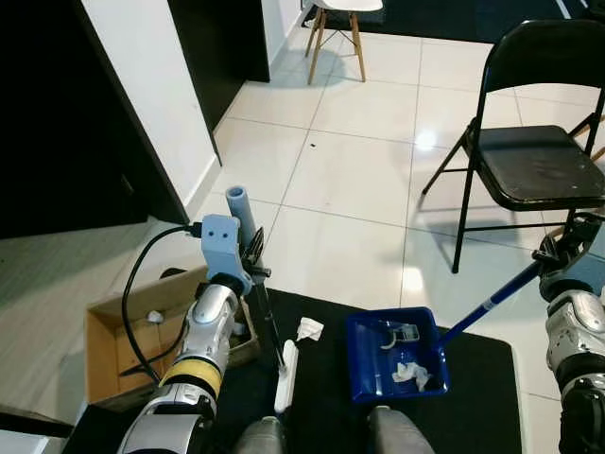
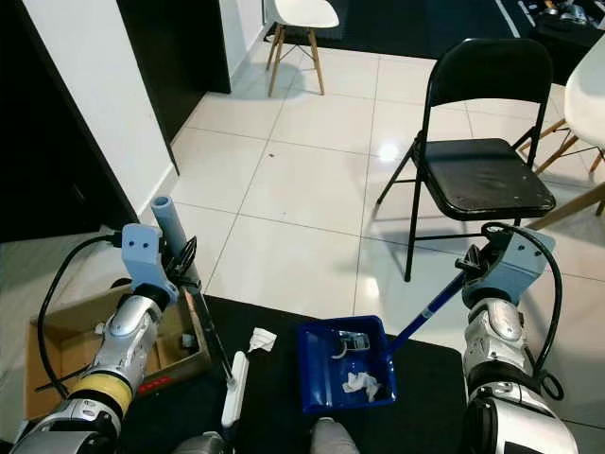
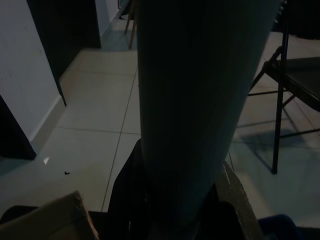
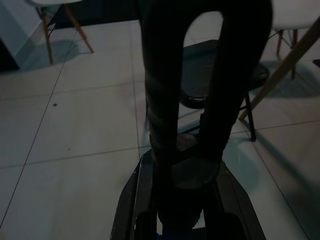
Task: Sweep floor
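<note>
In the left eye view the blue dustpan (image 1: 395, 357) sits on the black mat (image 1: 482, 364), already holding scraps of white paper (image 1: 412, 373). Just left of the dustpan, a crumpled paper scrap (image 1: 309, 329) lies loose on the mat, and nearer me stands the white brush head (image 1: 285, 376) of the broom. The left gripper (image 1: 253, 257) is clamped on the broom handle (image 1: 237, 210), whose grey top sticks up above the wrist; a cardboard box (image 1: 113, 340) sits further left of the dustpan. In the right eye view the right gripper (image 2: 475, 265) holds the end of the dustpan's blue handle (image 2: 427, 312), which slants up to the right from the pan; a black folding chair (image 2: 482, 170) stands behind on the tiled floor (image 2: 312, 180). In the left wrist view the grey handle runs straight up between the dark fingers (image 3: 131, 185), which close on it from both sides. In the right wrist view the fingers (image 4: 145, 200) grip the looped black end of the dustpan handle (image 4: 200, 100). The risk from here, as I judge it, is that the brush passes beside the loose scrap or flicks it off the mat, or that pressure on the pan's lip tips it and spills the paper already collected.
</note>
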Robot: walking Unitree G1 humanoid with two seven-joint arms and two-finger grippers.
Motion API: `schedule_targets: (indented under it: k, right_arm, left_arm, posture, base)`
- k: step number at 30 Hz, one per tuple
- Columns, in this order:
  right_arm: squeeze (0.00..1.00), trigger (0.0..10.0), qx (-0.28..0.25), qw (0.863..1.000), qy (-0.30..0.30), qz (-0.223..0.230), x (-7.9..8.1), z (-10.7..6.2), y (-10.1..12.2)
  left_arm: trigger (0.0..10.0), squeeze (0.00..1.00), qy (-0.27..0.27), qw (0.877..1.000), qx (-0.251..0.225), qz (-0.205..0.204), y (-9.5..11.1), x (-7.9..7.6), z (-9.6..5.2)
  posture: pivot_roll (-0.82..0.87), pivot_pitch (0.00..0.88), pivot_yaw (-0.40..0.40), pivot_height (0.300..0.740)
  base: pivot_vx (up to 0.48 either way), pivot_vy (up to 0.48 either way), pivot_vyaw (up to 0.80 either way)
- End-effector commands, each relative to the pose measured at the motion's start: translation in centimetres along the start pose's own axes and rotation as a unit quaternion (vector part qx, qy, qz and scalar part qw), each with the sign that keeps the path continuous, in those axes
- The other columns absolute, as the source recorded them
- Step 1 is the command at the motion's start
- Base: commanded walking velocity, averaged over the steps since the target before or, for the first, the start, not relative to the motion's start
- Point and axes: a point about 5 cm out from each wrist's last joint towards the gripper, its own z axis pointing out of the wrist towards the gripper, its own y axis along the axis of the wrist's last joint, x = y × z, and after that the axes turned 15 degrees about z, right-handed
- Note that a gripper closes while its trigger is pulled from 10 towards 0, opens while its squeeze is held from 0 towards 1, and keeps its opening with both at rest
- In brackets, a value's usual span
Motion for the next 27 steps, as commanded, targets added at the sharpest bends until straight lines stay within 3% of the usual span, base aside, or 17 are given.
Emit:
schedule_targets:
  k: [1,7,19,27]
  right_arm:
    - [0.00,10.0,-0.012,1.000,-0.005,-0.004,-0.2,0.4,1.1]
    - [0.00,10.0,-0.016,1.000,-0.012,-0.005,-0.2,0.8,1.7]
    - [0.00,10.0,-0.040,0.999,-0.028,0.014,0.1,2.0,4.3]
    - [0.00,10.0,-0.046,0.998,-0.019,0.025,0.9,2.4,5.0]
  left_arm:
    - [10.0,0.00,0.005,1.000,-0.029,0.003,1.2,-0.2,0.7]
    - [10.0,0.00,0.008,0.998,-0.070,-0.004,2.9,-0.1,1.4]
    - [10.0,0.00,0.000,0.994,-0.103,0.042,4.7,0.3,2.0]
    - [10.0,0.00,0.019,0.989,-0.134,0.064,6.4,1.6,2.5]
  posture:
    - [-0.03,0.129,0.003,0.740]
    - [-0.02,0.154,0.003,0.740]
    - [0.00,0.256,0.005,0.740]
    - [0.03,0.316,0.009,0.740]
  base:
    - [0.000,0.000,0.00]
    - [0.000,0.000,0.00]
    - [0.000,0.000,0.00]
    - [0.000,0.000,0.00]
